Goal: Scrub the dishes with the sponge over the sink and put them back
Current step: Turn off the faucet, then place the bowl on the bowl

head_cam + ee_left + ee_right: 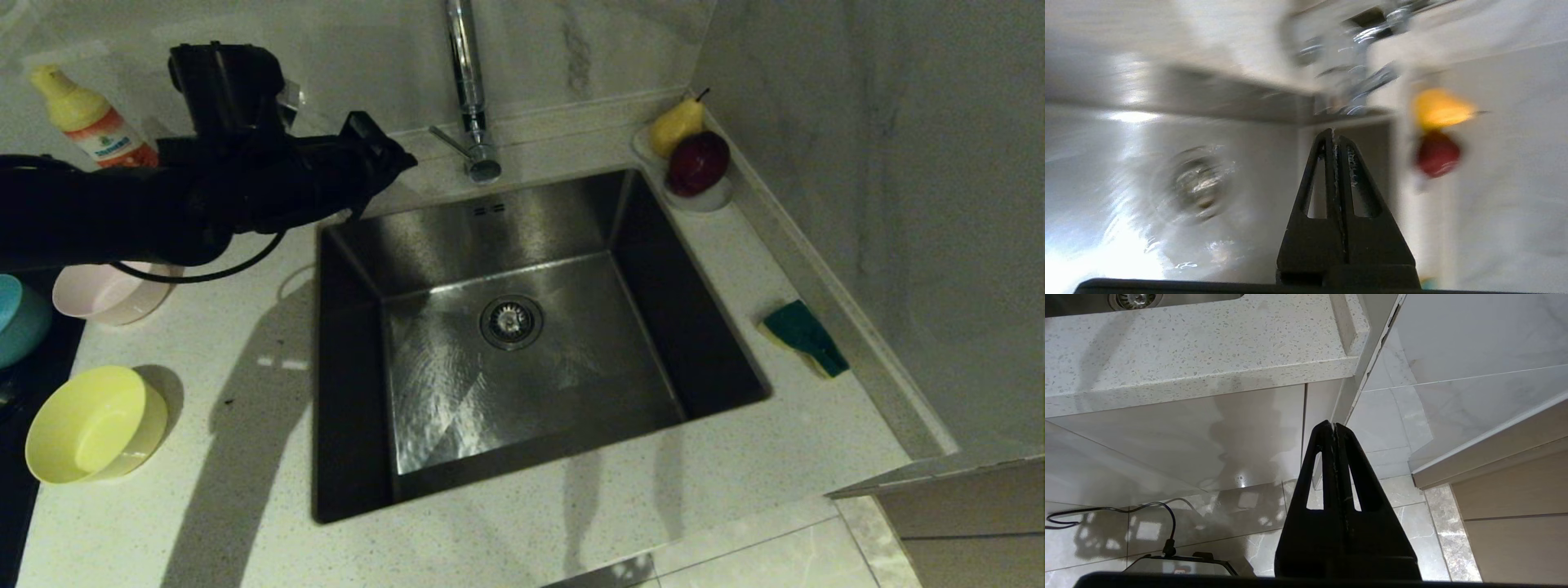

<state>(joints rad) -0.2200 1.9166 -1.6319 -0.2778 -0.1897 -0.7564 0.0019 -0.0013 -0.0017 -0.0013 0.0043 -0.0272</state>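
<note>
At the upper left of the head view, the left gripper (400, 155) hovers above the sink's (522, 359) back-left corner — fingers closed, empty. The sponge (804, 336) lies right of the sink; yellow bowl (94, 425), pink bowl (110, 294) and blue bowl (20, 318) sit far left. The right gripper (1334, 426) hangs above the tabletop's height — fingers closed.

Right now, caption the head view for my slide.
Left gripper shut, raised near the sink; sponge waits opposite.

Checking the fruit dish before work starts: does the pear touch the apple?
Touching. In the head view the pear leans directly against the apple in the white dish, with no gap between them.
</note>
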